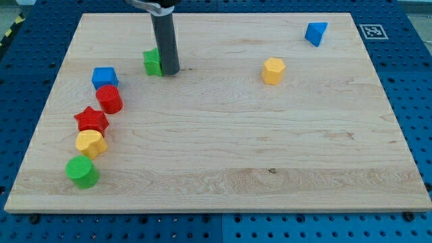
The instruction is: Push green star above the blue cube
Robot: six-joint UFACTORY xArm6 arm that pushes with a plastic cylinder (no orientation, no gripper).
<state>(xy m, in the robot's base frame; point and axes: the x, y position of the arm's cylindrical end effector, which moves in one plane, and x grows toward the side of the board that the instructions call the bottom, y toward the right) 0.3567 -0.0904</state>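
The green star (152,62) lies near the view's top left, partly hidden by my rod. My tip (169,71) rests on the board right against the star's right side. The blue cube (104,77) sits to the star's left and slightly lower, about one block's width away. The star is to the upper right of the cube.
A red cylinder (109,99) touches the blue cube from below. Under it run a red star (91,120), a yellow block (90,143) and a green cylinder (82,171). A yellow hexagonal block (273,70) and a blue triangular block (315,33) lie at the right.
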